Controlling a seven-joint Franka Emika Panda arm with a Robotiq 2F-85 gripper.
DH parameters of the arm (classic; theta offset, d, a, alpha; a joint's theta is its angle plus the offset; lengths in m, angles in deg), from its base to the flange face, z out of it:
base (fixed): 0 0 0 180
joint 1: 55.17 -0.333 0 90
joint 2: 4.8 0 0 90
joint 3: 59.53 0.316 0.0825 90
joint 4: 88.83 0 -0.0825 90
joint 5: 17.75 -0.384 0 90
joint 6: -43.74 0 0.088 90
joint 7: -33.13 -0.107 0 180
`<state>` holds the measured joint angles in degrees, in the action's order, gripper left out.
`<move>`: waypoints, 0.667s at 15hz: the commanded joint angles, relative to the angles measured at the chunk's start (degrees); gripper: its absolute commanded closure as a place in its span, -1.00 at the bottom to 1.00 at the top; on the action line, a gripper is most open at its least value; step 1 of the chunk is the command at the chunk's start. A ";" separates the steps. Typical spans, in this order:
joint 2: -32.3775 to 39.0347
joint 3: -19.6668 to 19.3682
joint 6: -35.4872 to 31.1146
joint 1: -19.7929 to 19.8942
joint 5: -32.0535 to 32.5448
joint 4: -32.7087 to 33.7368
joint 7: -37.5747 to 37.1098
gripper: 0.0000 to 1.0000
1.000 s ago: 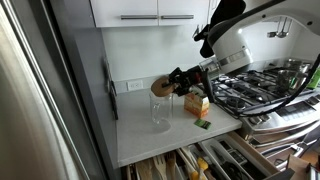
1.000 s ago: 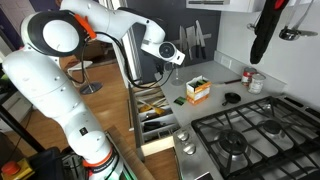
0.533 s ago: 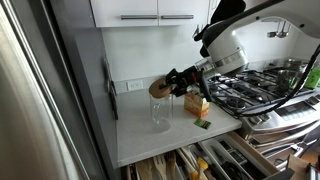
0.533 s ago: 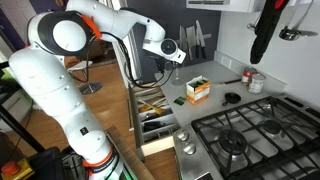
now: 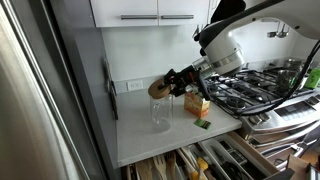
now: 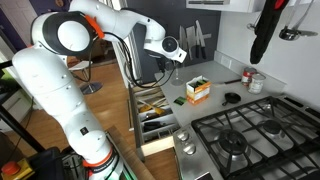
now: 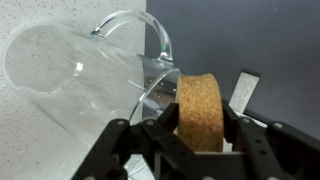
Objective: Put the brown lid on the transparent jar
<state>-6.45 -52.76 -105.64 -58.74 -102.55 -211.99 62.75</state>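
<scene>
Cork fills the middle of your wrist view: the brown lid (image 7: 199,108), seen edge-on, is clamped between the two black fingers (image 7: 150,135) of your pincer (image 7: 197,132). The pincer is closed on the lid's rim. Right behind it lies the round mouth of the clear jar (image 7: 90,75), with the speckled white table (image 7: 40,20) showing through the glass.

In an exterior view the jar (image 5: 161,112) stands upright on the table (image 5: 135,140). You hold the lid (image 5: 158,88) tilted just above the jar's rim, a little off to the wall side (whether it touches the glass, you cannot tell from here). An orange-yellow box (image 5: 197,102) stands just beside the jar, towards the stove (image 5: 250,90). A small green thing (image 5: 203,123) lies near the table's front edge.
</scene>
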 commanded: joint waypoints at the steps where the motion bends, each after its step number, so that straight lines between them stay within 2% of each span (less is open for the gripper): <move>1: 0.32 0.11 -1.46 -0.01 2.68 0.72 -2.65 -0.41; 2: 0.26 0.11 -1.54 0.02 3.01 0.82 -2.82 -0.45; 6: 0.00 0.04 -1.79 0.09 4.23 1.08 -3.50 -0.99; 10: -0.21 0.07 -2.43 0.06 5.92 1.58 -4.18 -1.00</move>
<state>-6.44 -52.81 -106.94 -58.66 -99.27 -210.57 60.98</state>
